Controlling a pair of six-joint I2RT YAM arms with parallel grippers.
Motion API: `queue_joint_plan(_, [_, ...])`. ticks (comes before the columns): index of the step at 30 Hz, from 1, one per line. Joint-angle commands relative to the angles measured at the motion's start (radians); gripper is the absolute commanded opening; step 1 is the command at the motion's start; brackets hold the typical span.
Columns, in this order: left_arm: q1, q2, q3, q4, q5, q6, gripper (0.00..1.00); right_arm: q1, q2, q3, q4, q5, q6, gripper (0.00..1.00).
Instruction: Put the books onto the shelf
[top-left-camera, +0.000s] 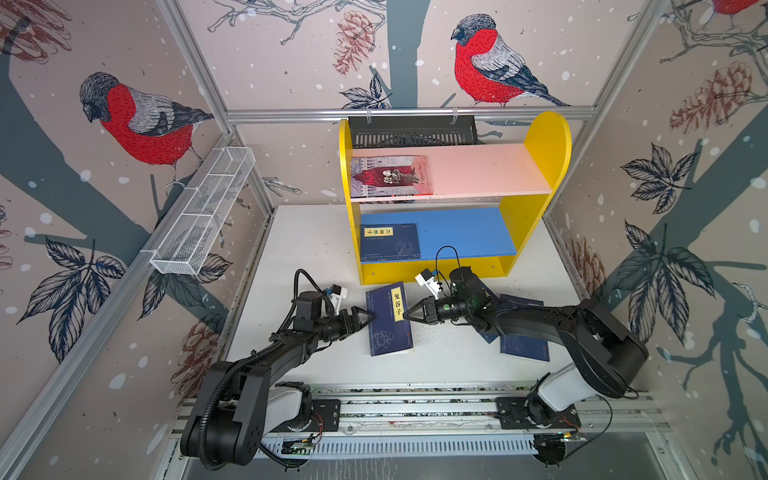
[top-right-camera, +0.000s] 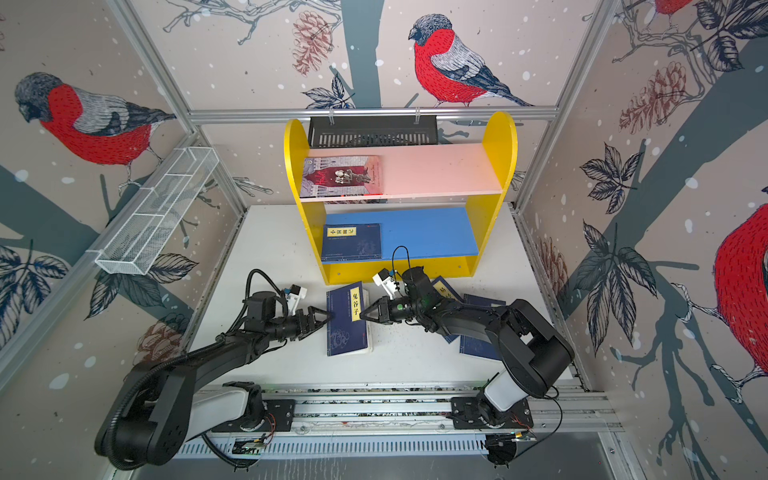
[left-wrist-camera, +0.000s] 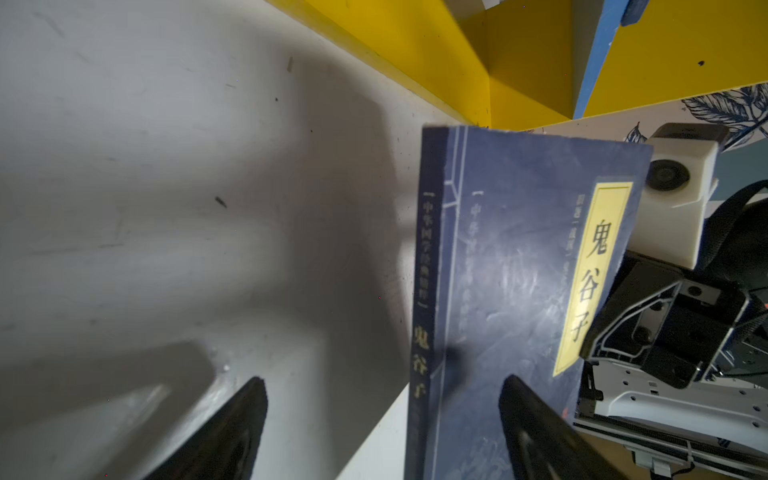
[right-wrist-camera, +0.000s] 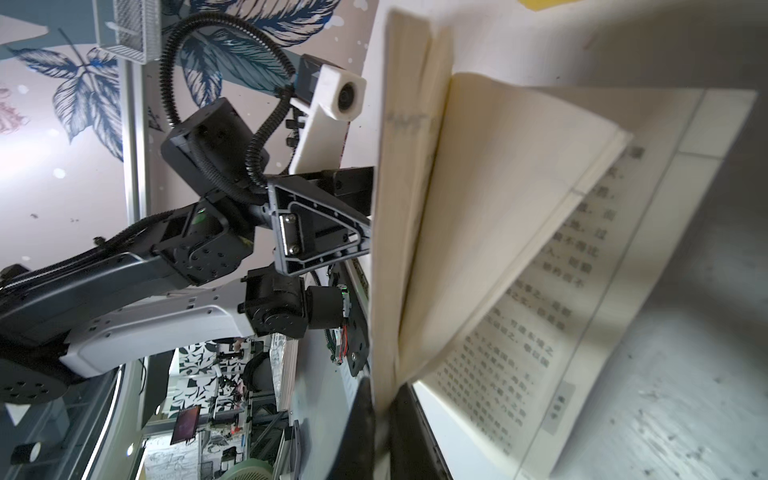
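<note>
A thin, matte navy paperback (top-left-camera: 388, 332) is pinched by the right gripper (top-left-camera: 406, 317); the left gripper (top-left-camera: 370, 315) is spread beside its spine.

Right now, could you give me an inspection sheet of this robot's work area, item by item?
Surface: white table, dotted with small dark flecks.
Job's things: yellow shelf holds a red book on its pink board and a blue book on its blue board; a third book is mid-table; two more books lie partly under the right arm.
Clutter: nothing seen.
Claws: left claw open, astride the third book's spine edge; right claw shut on its opposite edge, pages fanning.
Cables: ribbed black hose on the left arm; thin black loop above the right wrist.
Surroundings: bird-patterned walls, wire basket, black tray behind the shelf.
</note>
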Motion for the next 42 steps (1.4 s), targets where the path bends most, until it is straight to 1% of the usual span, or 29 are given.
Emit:
queue_joint_plan(1, [0.001,-0.001,-0.008,0.142,0.087,-0.081,0.86,0.0,-0.005,-0.003,0.121,-0.075,0.047,0.0])
queue_joint_plan(2, [0.001,-0.005,-0.009,0.16,0.102,-0.098,0.84,0.0,-0.004,-0.001,0.119,-0.079,0.046,0.0])
queue_joint_plan(6, [0.0,-0.024,-0.014,0.229,0.154,-0.172,0.73,-0.001,0.01,-0.001,0.125,-0.098,0.048,0.0])
queue_joint_plan(9, [-0.001,-0.034,-0.014,0.275,0.179,-0.251,0.63,-0.001,0.02,-0.007,0.153,-0.117,0.063,0.01])
queue_joint_plan(11, [-0.002,-0.039,-0.014,0.285,0.19,-0.277,0.55,0.001,0.029,-0.012,0.183,-0.133,0.078,0.01])
queue_joint_plan(12, [-0.004,-0.041,-0.014,0.288,0.195,-0.281,0.5,-0.001,0.032,-0.016,0.192,-0.137,0.084,0.0])
queue_joint_plan(13, [-0.006,-0.044,-0.012,0.287,0.197,-0.28,0.42,-0.001,0.036,-0.015,0.192,-0.135,0.083,0.01])
queue_joint_plan(16, [-0.009,-0.047,-0.005,0.276,0.195,-0.295,0.22,-0.001,0.047,-0.016,0.201,-0.136,0.085,0.01])
queue_joint_plan(17, [-0.009,-0.049,-0.004,0.275,0.195,-0.303,0.17,-0.001,0.05,-0.017,0.204,-0.136,0.088,0.01])
queue_joint_plan(20, [-0.009,-0.057,-0.002,0.273,0.192,-0.323,0.06,-0.001,0.061,-0.017,0.207,-0.133,0.089,0.02])
queue_joint_plan(21, [-0.009,-0.061,-0.003,0.272,0.192,-0.327,0.01,-0.001,0.065,-0.015,0.204,-0.13,0.089,0.05])
queue_joint_plan(22, [-0.009,-0.066,-0.003,0.273,0.191,-0.333,0.0,0.0,0.068,-0.014,0.196,-0.122,0.086,0.13])
queue_joint_plan(25, [-0.009,-0.083,0.004,0.255,0.185,-0.342,0.0,-0.011,0.053,-0.006,0.114,-0.069,0.047,0.45])
queue_joint_plan(27, [-0.009,-0.097,0.01,0.251,0.183,-0.341,0.0,-0.024,0.026,-0.006,0.047,-0.02,0.018,0.57])
queue_joint_plan(30, [-0.009,-0.119,0.029,0.262,0.201,-0.34,0.0,-0.054,-0.044,-0.036,-0.003,0.048,0.01,0.64])
queue_joint_plan(34, [-0.009,-0.139,0.064,0.271,0.23,-0.331,0.0,-0.071,-0.162,-0.116,0.03,0.099,0.074,0.73])
queue_joint_plan(39, [-0.009,-0.144,0.115,0.334,0.249,-0.365,0.0,-0.046,-0.327,-0.216,0.058,0.163,0.163,0.78])
queue_joint_plan(42, [-0.009,-0.127,0.163,0.336,0.24,-0.36,0.0,-0.001,-0.433,-0.276,0.117,0.244,0.239,0.87])
